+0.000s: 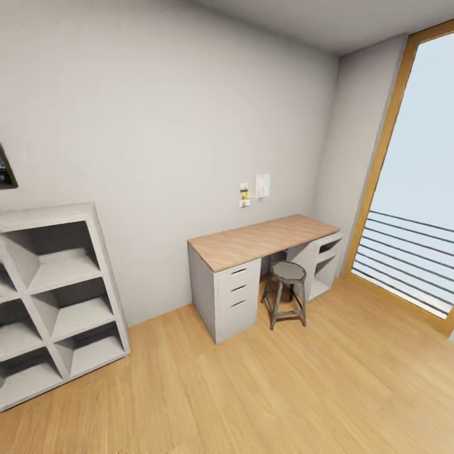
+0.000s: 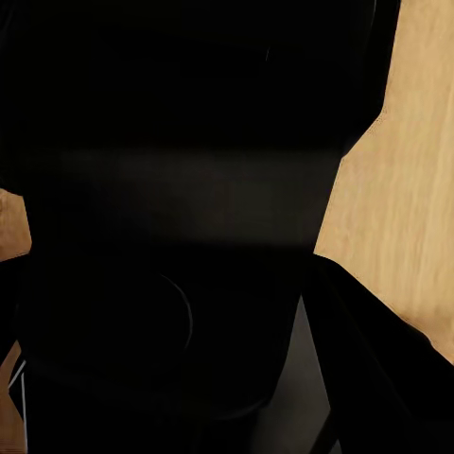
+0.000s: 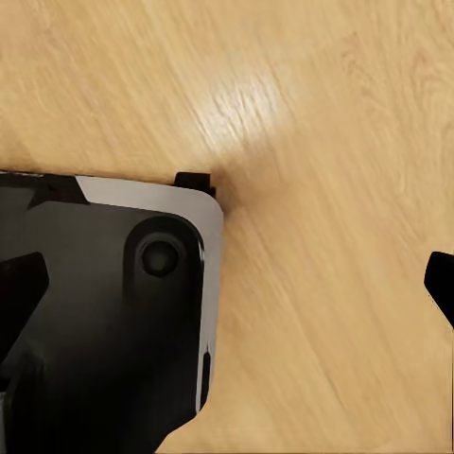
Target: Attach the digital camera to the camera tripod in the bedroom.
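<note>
The head view looks from high up, forward and down, tilted, across the wood floor [image 1: 302,391] to a grey wall [image 1: 157,113], taking in the shelves [image 1: 50,302], desk [image 1: 258,243], stool [image 1: 288,272] and window [image 1: 416,189] from well back. The left wrist view sits very close to a dark body [image 2: 180,236], with floor [image 2: 407,189] at its edge. The right wrist view faces straight down, near the floor [image 3: 322,123], over the robot's black base [image 3: 104,312]. All three views share the plank floor.
</note>
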